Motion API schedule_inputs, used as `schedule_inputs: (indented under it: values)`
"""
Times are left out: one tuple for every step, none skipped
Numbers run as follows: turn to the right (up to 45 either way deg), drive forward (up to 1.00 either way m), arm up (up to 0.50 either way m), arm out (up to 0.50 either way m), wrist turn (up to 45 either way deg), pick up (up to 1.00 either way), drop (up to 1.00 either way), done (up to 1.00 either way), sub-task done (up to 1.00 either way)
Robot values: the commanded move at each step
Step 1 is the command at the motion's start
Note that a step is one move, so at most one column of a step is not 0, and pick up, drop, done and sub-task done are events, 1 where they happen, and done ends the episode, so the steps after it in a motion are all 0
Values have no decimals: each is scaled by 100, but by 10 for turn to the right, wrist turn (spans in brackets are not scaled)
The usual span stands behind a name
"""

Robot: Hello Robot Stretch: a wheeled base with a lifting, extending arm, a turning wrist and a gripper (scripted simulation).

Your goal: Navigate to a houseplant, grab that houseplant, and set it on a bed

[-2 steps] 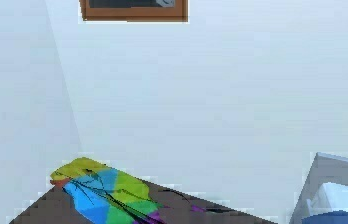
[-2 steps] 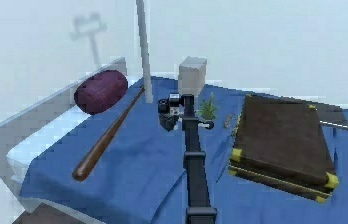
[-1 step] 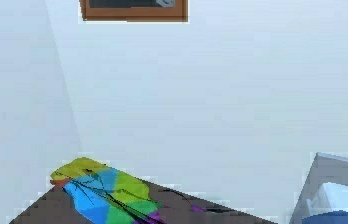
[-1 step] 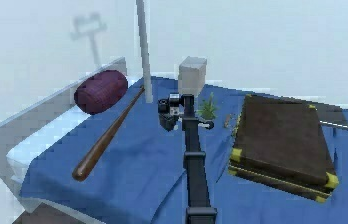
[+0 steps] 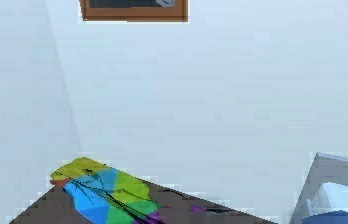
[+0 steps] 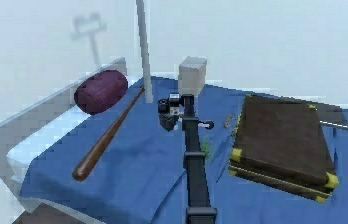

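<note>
Arm: one dark bar [image 6: 194, 170], reaching from 6 o'clock over the bed [image 6: 132, 165].
Tool [image 6: 168, 115]: finger spread and load cannot be told.
Counts: one bat [image 6: 110, 135], one case [image 6: 282, 140], one pale box [image 6: 192, 72] at the tool's 1 o'clock.

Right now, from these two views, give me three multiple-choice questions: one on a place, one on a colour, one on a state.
1. Where does the long brown wooden bat lie? A on the blue bed cover; B on the floor; C on a shelf.
2. What colour is the oval cushion-like object beside it? A yellow; B dark maroon; C white.
3. How does the flat brown case with yellow corners sit? A upright; B hanging; C lying flat.
1 A: blue cover lies all around it. 2 B: its surface is dark maroon. 3 C: its broad face points up.
</note>
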Motion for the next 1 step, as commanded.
schedule_inputs:
  values:
    - [0,0,10,0,0,0,0,0,0]
